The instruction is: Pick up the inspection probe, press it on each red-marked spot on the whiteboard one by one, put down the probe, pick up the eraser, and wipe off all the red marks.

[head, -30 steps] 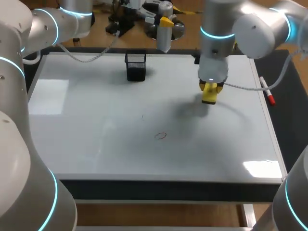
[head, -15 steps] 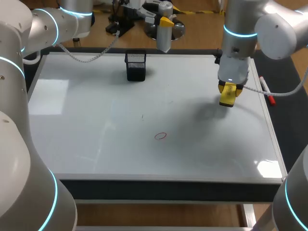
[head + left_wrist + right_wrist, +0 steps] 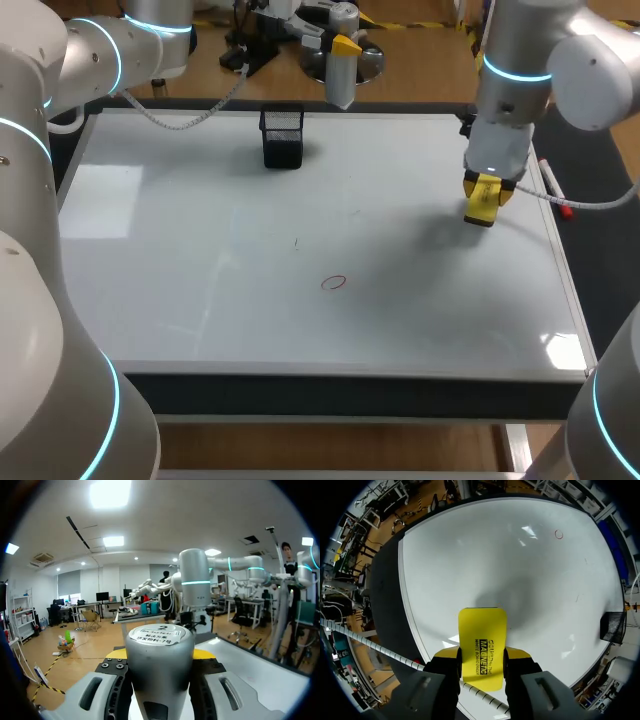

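Note:
A silver cylindrical probe [image 3: 341, 80] hangs beyond the whiteboard's [image 3: 180, 260] far edge, with my left gripper [image 3: 343, 45] shut on it. In the left wrist view the probe [image 3: 159, 680] fills the gap between the fingers of the left gripper [image 3: 160, 655]. My right gripper [image 3: 484, 192] is shut on a yellow eraser [image 3: 481, 208] and hovers above the board near its right edge. The eraser [image 3: 483, 640] sticks out ahead of the right gripper [image 3: 482, 655]. One small red circle [image 3: 333, 283] sits on the board's middle, to the left of the eraser [image 3: 559, 534].
A black mesh pen holder [image 3: 282, 136] stands at the board's far middle [image 3: 612, 625]. A red-capped marker [image 3: 556, 190] lies along the board's right frame, just beside the right gripper. A faint short stroke [image 3: 296, 242] marks the board above the circle.
My right arm has carried the eraser to the right, from over the board's right half to near its right edge. The left arm and the probe have stayed put.

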`<act>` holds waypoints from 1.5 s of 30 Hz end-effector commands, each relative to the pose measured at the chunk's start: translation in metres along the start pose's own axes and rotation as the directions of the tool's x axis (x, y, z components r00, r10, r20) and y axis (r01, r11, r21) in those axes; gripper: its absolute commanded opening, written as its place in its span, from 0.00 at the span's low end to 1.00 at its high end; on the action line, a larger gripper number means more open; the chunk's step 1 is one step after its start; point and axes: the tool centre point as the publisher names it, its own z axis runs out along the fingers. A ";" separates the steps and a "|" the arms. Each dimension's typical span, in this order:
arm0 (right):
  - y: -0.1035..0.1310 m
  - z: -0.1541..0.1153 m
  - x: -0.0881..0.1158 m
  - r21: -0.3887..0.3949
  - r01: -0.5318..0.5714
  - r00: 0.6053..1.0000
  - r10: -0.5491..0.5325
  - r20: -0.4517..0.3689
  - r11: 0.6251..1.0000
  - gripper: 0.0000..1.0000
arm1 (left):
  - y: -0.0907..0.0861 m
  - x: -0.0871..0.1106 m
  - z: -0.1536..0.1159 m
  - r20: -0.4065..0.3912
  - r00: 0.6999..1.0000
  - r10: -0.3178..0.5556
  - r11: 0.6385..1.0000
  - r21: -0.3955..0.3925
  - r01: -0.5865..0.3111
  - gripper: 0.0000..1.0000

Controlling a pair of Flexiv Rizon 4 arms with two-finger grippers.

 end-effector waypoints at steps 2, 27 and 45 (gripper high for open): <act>-0.001 -0.001 0.001 0.002 0.002 1.000 -0.002 0.000 1.000 0.00 | 0.002 -0.007 -0.002 -0.408 0.913 -0.001 1.000 0.005 0.003 0.00; -0.001 -0.001 0.001 0.002 0.002 1.000 -0.002 0.000 1.000 0.00 | -0.011 0.026 0.012 -0.451 0.892 0.022 0.999 -0.030 -0.040 0.00; -0.001 -0.001 0.001 0.002 0.002 1.000 -0.002 0.000 1.000 0.00 | -0.032 0.129 0.038 -0.484 0.871 0.078 0.996 -0.006 -0.092 0.00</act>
